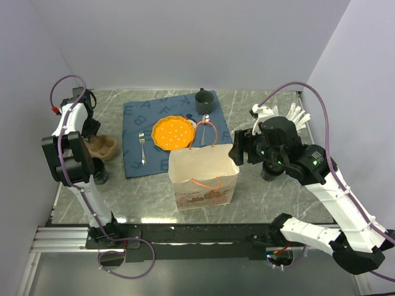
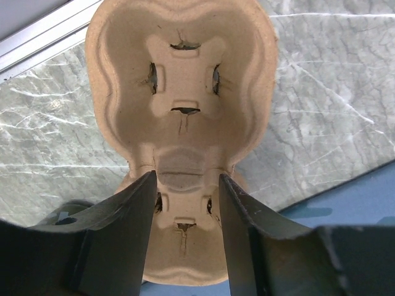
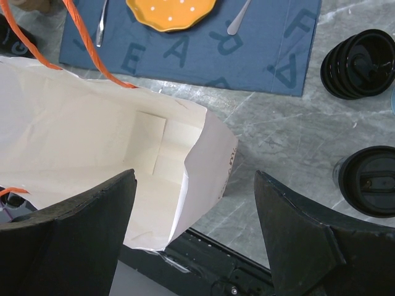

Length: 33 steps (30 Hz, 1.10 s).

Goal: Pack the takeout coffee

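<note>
**Pulp carrier at the left, paper bag open at the right**

Brown moulded pulp fills the left wrist view: the cup carrier (image 2: pixel 182 80) lies flat on the grey marble table (image 1: pixel 259 191), at the left edge beside the blue mat (image 1: pixel 154 117). The left gripper (image 2: pixel 187 179) is part open over it, its two dark fingers (image 2: pixel 133 209) on either side of the raised middle ridge between the cup pockets. All the pockets in sight hold nothing.

The paper bag (image 1: pixel 202 179) stands upright near the front edge of the table, mouth open, with its orange handles (image 1: pixel 203 132) flopped over the rim. The right gripper (image 3: pixel 195 179) hangs above the bag's right-hand rim with its fingers spread wide and nothing between them.

Beside the bag, under the right arm, a lidded cup (image 3: pixel 369 180) stands on the marble. A stack of nested black cups or lids sits farther back, just off the mat's corner.

On the mat are an orange plate (image 1: pixel 173 133), a fork (image 1: pixel 142 148) to its left, a spoon (image 1: pixel 205 121) to its right and a dark mug (image 1: pixel 204 98) at the far edge.
</note>
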### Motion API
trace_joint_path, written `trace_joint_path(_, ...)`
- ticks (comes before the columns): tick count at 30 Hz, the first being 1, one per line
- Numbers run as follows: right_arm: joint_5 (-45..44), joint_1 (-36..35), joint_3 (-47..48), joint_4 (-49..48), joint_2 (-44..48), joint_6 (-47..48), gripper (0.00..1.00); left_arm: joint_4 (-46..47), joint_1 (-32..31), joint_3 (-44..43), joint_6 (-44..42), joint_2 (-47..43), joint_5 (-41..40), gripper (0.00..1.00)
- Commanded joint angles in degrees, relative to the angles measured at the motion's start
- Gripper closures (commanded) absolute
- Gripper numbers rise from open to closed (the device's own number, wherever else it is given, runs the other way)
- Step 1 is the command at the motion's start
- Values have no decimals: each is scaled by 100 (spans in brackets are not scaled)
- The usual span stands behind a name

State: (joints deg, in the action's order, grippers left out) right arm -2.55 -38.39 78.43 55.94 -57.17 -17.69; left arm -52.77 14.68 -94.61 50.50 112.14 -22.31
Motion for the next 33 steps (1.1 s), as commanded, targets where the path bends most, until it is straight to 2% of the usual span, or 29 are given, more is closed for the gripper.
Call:
trace_joint_path(1, -97, -19, 198, -330, 21, 64, 16, -48, 26, 21, 135, 98, -81, 50)
trace_joint_path(14, -88, -28, 208, -356, -40, 73, 16, 92, 26, 153, 65, 71, -72, 50)
trace_joint_path(20, -44, -19, 242, -374, -49, 38, 15, 13, 27, 48, 48, 150, -125, 56)
trace_joint_path(21, -44, -19, 260, -374, -58, 47, 16, 4, 26, 39, 39, 142, -134, 58)
trace_joint_path(22, -53, -19, 269, -374, -49, 64, 15, -22, 26, 13, 48, 124, -142, 65)
trace_joint_path(25, -97, -19, 269, -347, -49, 82, 16, -171, 26, -189, 30, 54, -160, 67)
trace_joint_path(29, -88, -19, 313, -347, -67, 82, 16, -418, 9, -602, 4, -77, -116, 66)
trace_joint_path(31, -62, -19, 295, -365, -67, 47, 15, -339, 18, -507, -31, -174, -20, 57)
trace_joint_path(33, -44, -19, 260, -391, -58, 38, 16, -207, 26, -384, -75, -210, 76, 55)
